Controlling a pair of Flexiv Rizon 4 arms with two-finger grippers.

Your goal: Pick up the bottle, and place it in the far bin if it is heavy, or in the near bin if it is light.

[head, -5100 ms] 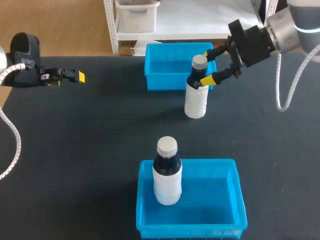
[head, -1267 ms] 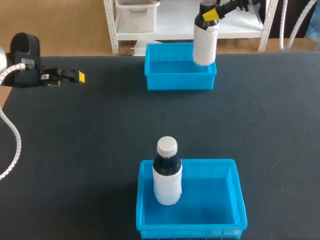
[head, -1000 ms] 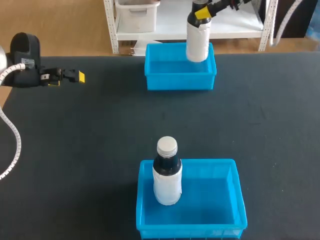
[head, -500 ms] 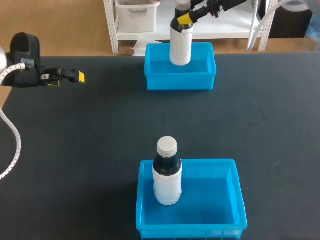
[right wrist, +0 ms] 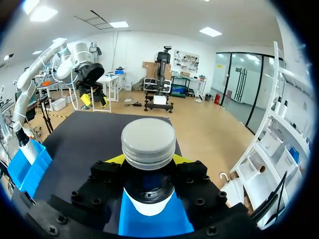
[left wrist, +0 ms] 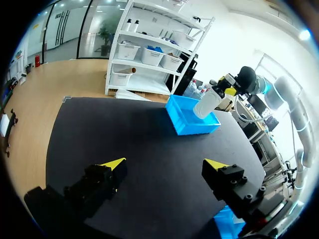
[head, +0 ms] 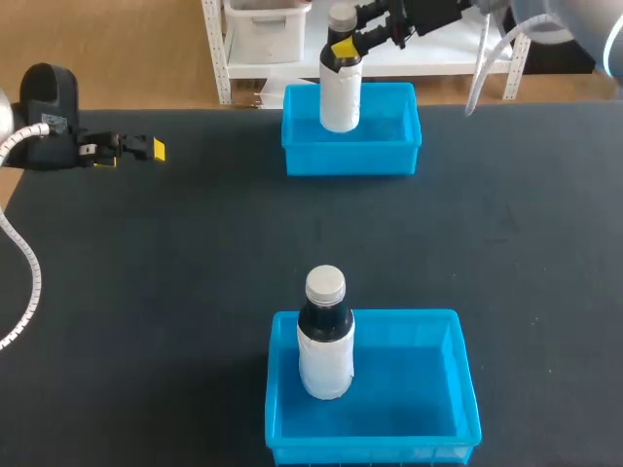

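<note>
My right gripper [head: 343, 44] is shut on the dark neck of a white-labelled bottle [head: 340, 92] with a grey cap, holding it upright over the left part of the far blue bin [head: 399, 146]. From the right wrist the bottle's cap [right wrist: 148, 143] sits between the yellow tips of the right gripper [right wrist: 148, 159], with the far bin [right wrist: 149, 224] under it. A second bottle [head: 324, 336] of the same kind stands in the near blue bin [head: 428, 409]. At the table's left edge my left gripper [head: 136, 150] is open and holds nothing; its own view shows the left gripper [left wrist: 164, 163] over bare table.
Black table surface [head: 195, 263] lies between the two bins. The held bottle [left wrist: 209, 102] and far bin [left wrist: 192, 119] appear far ahead of the left gripper.
My right arm has lifted the bottle from the table in front of the far bin and carried it over the bin, to its left part. The left arm has not moved.
</note>
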